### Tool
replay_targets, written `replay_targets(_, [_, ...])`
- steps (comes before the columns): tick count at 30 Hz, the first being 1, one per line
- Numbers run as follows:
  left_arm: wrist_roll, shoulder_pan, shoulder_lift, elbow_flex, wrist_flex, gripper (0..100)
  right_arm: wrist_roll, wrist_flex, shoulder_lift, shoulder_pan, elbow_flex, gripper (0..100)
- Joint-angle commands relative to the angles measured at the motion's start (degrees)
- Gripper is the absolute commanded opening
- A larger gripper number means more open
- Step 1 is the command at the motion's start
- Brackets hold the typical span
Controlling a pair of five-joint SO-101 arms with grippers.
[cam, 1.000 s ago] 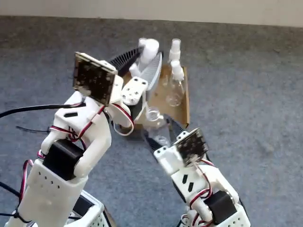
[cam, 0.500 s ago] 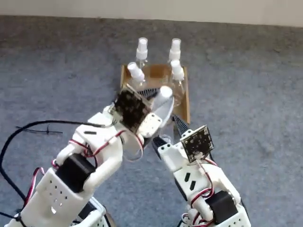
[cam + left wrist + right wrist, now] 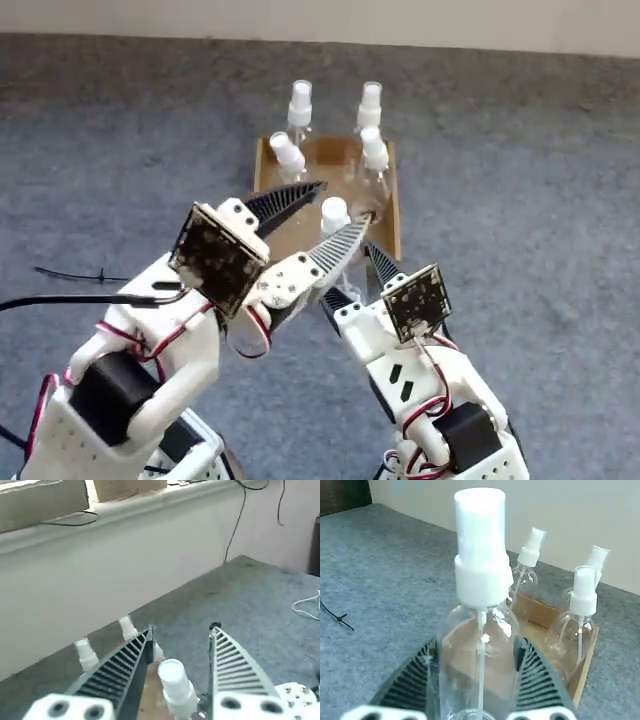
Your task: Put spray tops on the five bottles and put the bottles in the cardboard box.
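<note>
Four bottles (image 3: 375, 152) are capped and standing at the box (image 3: 392, 215). The near two are inside; can't tell if the far two are in it or just behind. Fifth bottle (image 3: 477, 650) is upright at the box's near edge, right claw (image 3: 476, 645) clamped on its body, spray top (image 3: 333, 212) on it. Can't tell if the top is fully seated. Left claw (image 3: 342, 205) is spread apart, jaws either side of that top, not gripping.

Left to do, I'd say: snug the top if needed, then set this one in.

Room: near half of the box floor looks free and the walls are low. Capped bottles crowd the far half. Open desk (image 3: 520, 180) both sides for backing out.
</note>
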Motion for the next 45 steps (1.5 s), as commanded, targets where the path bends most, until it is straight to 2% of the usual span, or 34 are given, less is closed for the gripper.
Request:
replay_targets(1, [-0.5, -8.5, 4.0, -4.9, 0.2, 14, -0.5, -1.6, 0.0, 1.3, -0.6, 0.3])
replay_targets(10, [-0.5, -9.1, 10.3, -4.4, 0.6, 14, -0.5, -1.5, 0.0, 1.4, -0.5, 0.3])
replay_targets(21, [-7.1, -9.1, 10.5, 1.0, 0.2, 14, -0.4, -1.1, -0.5, 1.3, -0.7, 0.3])
replay_targets(27, [-7.4, -9.6, 10.0, -2.4, 0.8, 14, 9.8, -1.1, -0.6, 1.4, -0.5, 0.3])
replay_targets(29, [-7.6, -9.6, 9.8, -5.6, 4.4, 14, 12.9, -1.1, -0.6, 1.2, -0.4, 0.3])
replay_targets(32, [-11.6, -9.6, 9.8, -10.9, 14.1, 14, 14.4, -1.2, -0.7, 1.6, -0.7, 0.3])
replay_targets(36, [-13.7, -13.1, 7.5, -13.3, 22.6, 14, 14.2, -5.0, 0.2, 6.0, -2.1, 0.3])
replay_targets(40, [-13.1, -19.2, 0.0, -6.4, 21.0, 14, 8.4, -11.0, 5.4, 12.2, -3.6, 0.3])
replay_targets(45, [-13.1, -19.7, -6.6, 10.0, 16.4, 14, 2.1, -13.0, 22.5, 11.9, -16.2, 0.3])
